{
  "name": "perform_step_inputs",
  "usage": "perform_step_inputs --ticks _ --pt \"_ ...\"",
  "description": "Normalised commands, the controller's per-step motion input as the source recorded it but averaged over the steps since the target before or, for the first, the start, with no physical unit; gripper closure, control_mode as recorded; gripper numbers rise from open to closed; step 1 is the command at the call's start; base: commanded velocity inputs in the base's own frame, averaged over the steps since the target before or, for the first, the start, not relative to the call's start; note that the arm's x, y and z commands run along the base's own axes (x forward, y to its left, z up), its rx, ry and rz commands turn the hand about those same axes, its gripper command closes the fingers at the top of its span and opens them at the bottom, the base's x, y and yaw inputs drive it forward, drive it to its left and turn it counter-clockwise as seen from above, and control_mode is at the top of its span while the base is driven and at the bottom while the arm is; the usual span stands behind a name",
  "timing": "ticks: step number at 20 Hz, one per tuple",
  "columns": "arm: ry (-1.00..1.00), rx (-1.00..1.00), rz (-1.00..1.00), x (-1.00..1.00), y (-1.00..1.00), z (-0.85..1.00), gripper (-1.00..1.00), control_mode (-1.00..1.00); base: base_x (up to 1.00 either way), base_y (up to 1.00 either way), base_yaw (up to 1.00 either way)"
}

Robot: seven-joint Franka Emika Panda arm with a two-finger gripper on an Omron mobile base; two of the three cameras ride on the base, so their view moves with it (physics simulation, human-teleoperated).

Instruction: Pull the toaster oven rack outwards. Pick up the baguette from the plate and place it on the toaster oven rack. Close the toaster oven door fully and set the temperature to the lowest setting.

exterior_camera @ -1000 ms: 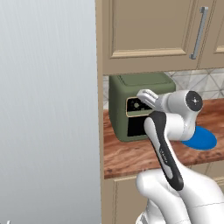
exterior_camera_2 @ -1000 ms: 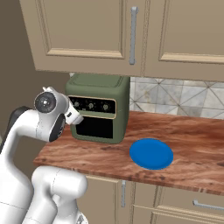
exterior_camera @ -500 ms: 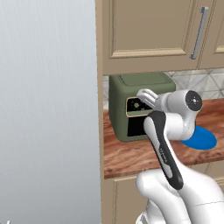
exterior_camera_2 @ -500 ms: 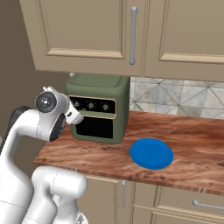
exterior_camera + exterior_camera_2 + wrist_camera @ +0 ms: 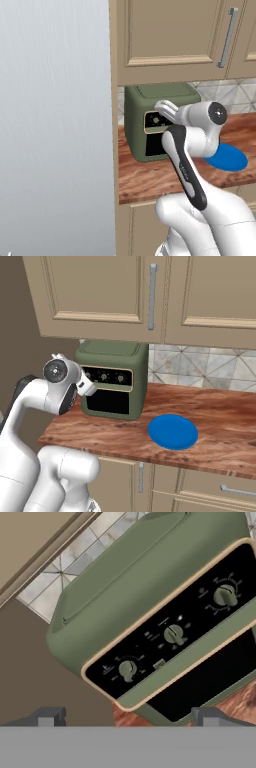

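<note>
Your gripper (image 5: 125, 718): fingers spread, holding nothing | toaster oven (image 5: 150, 627) just ahead of it, toaster oven door (image 5: 210, 679) shut | plate (image 5: 173, 431) off to its right, bare.

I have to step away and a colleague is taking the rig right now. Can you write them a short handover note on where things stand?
Gripper: open, holding nothing, facing the toaster oven close to its control strip.
Toaster oven door: shut. The rack cannot be seen behind the dark glass.
Plate: on the counter right of the oven, with nothing on it. No baguette on the counter; it is presumably inside the oven.
Knobs: three; left knob is nearest the gripper.
Done, apparently: loading and closing.
Left: set the temperature to the lowest setting.
</note>
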Motion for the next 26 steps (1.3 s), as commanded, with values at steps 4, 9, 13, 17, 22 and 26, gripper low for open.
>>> perform_step_inputs --ticks 4,9,13,17,22,26 --pt "0.00 0.00 0.00 0.16 0.00 -0.03 -1.00 -1.00 0.00 0.00 0.00" --pt "0.00 0.00 0.00 0.21 -0.01 -0.04 -1.00 -1.00 0.00 0.00 0.00" --pt "0.00 0.00 0.00 0.22 -0.08 -0.04 -1.00 -1.00 0.00 0.00 0.00" --pt "0.00 0.00 0.01 0.18 -0.13 -0.04 -1.00 -1.00 0.00 0.00 0.00" --pt "0.00 0.00 0.01 0.11 -0.06 -0.06 -1.00 -1.00 0.00 0.00 0.00" --pt "-0.05 0.00 0.00 0.00 0.00 -0.09 -1.00 -1.00 0.00 0.00 0.00"
